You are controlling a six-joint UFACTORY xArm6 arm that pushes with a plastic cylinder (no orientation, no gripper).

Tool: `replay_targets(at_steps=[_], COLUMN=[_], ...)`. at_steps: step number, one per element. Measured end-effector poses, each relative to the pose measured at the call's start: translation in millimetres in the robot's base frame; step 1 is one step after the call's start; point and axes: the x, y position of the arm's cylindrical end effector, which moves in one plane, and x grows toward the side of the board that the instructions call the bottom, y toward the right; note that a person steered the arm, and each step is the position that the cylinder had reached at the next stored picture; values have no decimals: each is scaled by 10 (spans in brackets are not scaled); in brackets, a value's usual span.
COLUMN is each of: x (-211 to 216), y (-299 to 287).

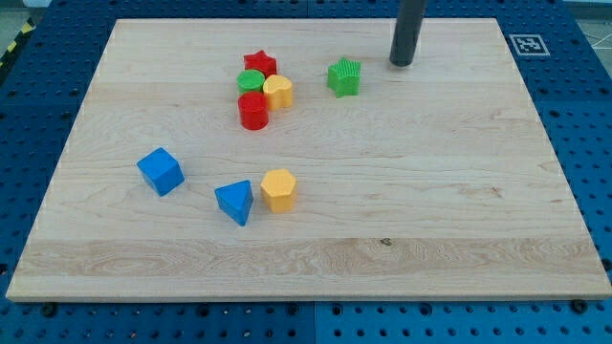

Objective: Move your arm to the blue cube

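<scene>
Tip: my tip (402, 63) on bare board (459, 191), touching nothing; green star (344, 77) nearby
Blue cube (161, 172): left half, about mid-height

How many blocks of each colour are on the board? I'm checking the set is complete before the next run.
Blue: 2, the blue cube and blue triangular block
Red: 2, the red star and red cylinder
Green: 2, the green cylinder and green star
Yellow: 2, the yellow block and yellow hexagonal block
Total: 8
</scene>
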Motion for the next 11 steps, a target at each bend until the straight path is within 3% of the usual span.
replay_targets(at_steps=[2, 4, 5, 6, 8, 9, 10, 11], x=[1021, 2655, 3231, 3231, 3124, 2623, 2468, 2601], y=[66, -253, -701, -994, -2206, -2611, -2990, -3113])
